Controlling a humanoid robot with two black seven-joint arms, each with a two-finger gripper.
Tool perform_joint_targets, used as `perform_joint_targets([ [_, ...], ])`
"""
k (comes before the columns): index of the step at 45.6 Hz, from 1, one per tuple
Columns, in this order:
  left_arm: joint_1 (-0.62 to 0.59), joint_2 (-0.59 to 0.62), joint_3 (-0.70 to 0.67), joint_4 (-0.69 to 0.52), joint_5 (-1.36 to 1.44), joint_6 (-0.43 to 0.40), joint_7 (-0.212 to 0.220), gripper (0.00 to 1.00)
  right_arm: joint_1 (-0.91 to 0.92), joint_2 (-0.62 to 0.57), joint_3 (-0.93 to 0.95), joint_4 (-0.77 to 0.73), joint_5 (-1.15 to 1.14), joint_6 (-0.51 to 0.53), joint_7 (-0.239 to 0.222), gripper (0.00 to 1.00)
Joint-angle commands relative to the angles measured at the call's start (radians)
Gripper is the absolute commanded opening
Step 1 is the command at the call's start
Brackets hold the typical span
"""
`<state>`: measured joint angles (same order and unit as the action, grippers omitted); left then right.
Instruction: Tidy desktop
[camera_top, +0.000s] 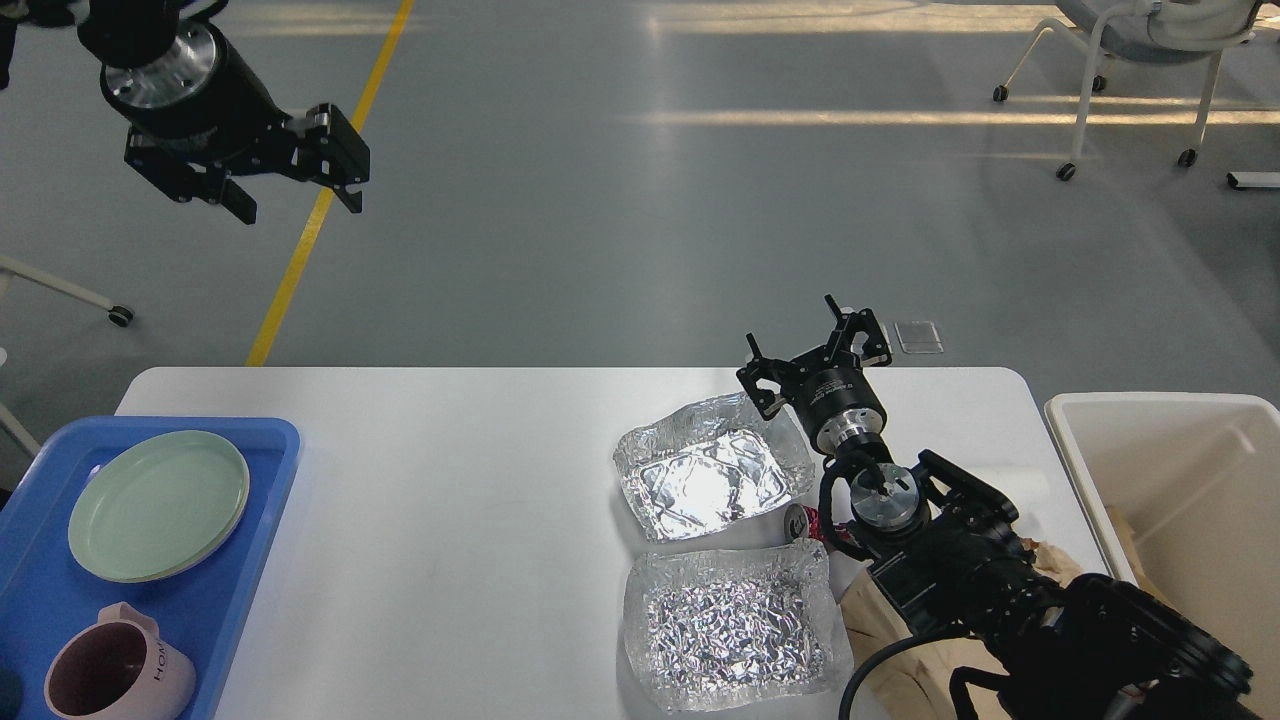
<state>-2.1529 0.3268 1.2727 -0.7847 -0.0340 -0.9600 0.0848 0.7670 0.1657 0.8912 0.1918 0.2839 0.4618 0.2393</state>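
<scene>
- On the wide matte white desktop (450, 500), which fills the lower half of the view, two crumpled silver foil trays (712, 478) lie right of centre, one behind the other, with a small drink can (797, 520) wedged between them.
- At the left edge sits a blue plastic tray (255, 560) holding a pale green plate (158, 505) and a pink mug (118, 672).
- Beside the right edge stands a deep off-white bin (1180, 480); brown paper (890, 640) lies near it, partly under my arm.
- My right gripper (815, 355) hovers over the far foil tray's back rim, fingers spread, holding nothing.
- My left gripper (290, 165) hangs high above the floor beyond the table, fingers parted and empty.
- Likely next is clearing the foil: lower the right gripper squarely onto one rim and pinch gently, since thin foil would probably crumple or slip, then carry it level to the bin without nudging the can.
</scene>
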Motion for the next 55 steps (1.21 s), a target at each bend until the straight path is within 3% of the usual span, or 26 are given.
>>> perform_joint_targets([
  [1, -0.105, -0.005, -0.001, -0.008, 0.002, 0.000, 0.000, 0.91, 0.000, 0.000, 0.000, 0.000, 0.000, 0.000, 0.000, 1.00],
  [16, -0.389, 0.001, -0.001, -0.042, 0.003, 0.000, 0.000, 0.93, 0.000, 0.000, 0.000, 0.000, 0.000, 0.000, 0.000, 1.00],
  [26, -0.452, -0.006, -0.012, -0.051, 0.003, 0.000, -0.007, 0.95, 0.000, 0.000, 0.000, 0.000, 0.000, 0.000, 0.000, 1.00],
  [31, -0.418, -0.012, -0.013, -0.050, 0.002, 0.000, -0.007, 0.95, 0.000, 0.000, 0.000, 0.000, 0.000, 0.000, 0.000, 1.00],
  [40, -0.213, -0.011, -0.039, -0.010, -0.001, 0.000, -0.010, 0.96, 0.000, 0.000, 0.000, 0.000, 0.000, 0.000, 0.000, 1.00],
  [53, 0.086, 0.008, -0.183, 0.093, -0.001, 0.000, -0.010, 0.96, 0.000, 0.000, 0.000, 0.000, 0.000, 0.000, 0.000, 1.00],
  [55, 0.136, 0.008, -0.216, 0.111, -0.001, 0.059, -0.010, 0.96, 0.000, 0.000, 0.000, 0.000, 0.000, 0.000, 0.000, 1.00],
])
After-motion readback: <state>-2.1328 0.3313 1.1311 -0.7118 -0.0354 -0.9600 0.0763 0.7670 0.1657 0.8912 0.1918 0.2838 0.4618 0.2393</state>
